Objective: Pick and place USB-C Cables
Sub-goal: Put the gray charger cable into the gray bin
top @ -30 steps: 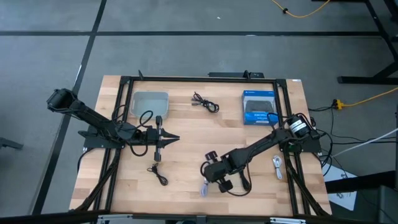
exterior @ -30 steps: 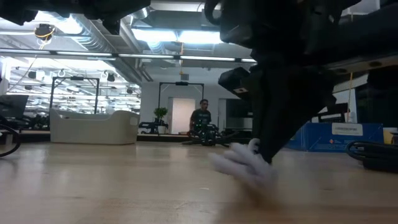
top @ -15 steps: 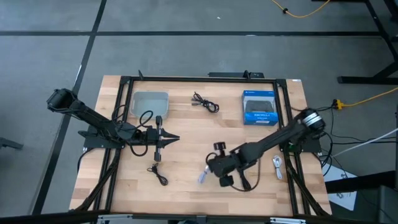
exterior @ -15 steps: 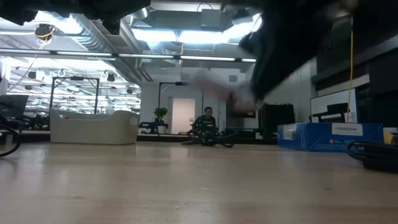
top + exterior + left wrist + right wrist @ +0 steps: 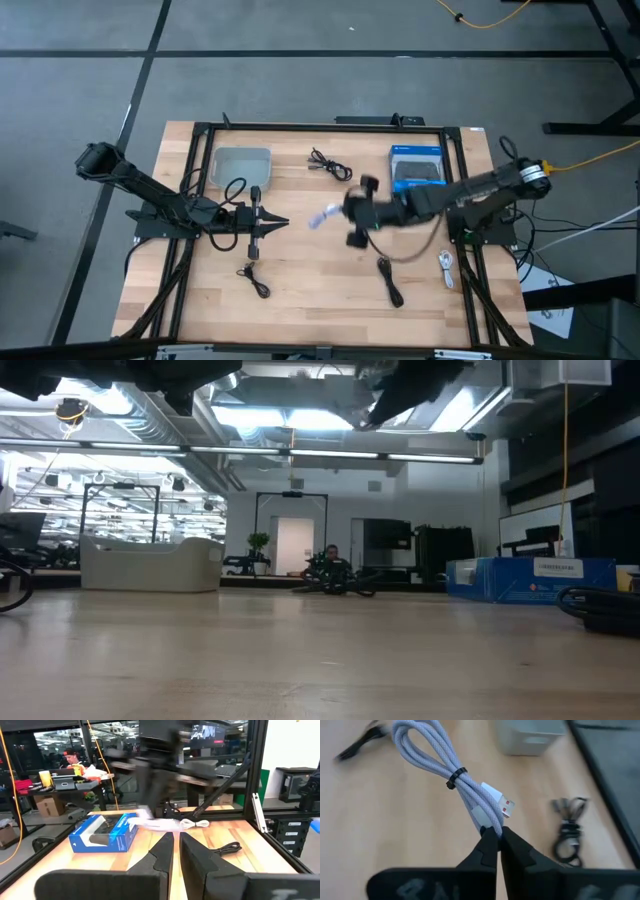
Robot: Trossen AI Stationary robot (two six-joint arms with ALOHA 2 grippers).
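Your right claw [image 5: 494, 836] is clamped shut on the white USB-C cable [image 5: 451, 776], carrying it clear above the table [image 5: 300, 260] toward the grey tray [image 5: 532, 737] ahead.

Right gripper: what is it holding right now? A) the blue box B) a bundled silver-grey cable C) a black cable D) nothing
B: the right gripper is shut on the silver-grey cable, tied in a bundle and lifted above the table.
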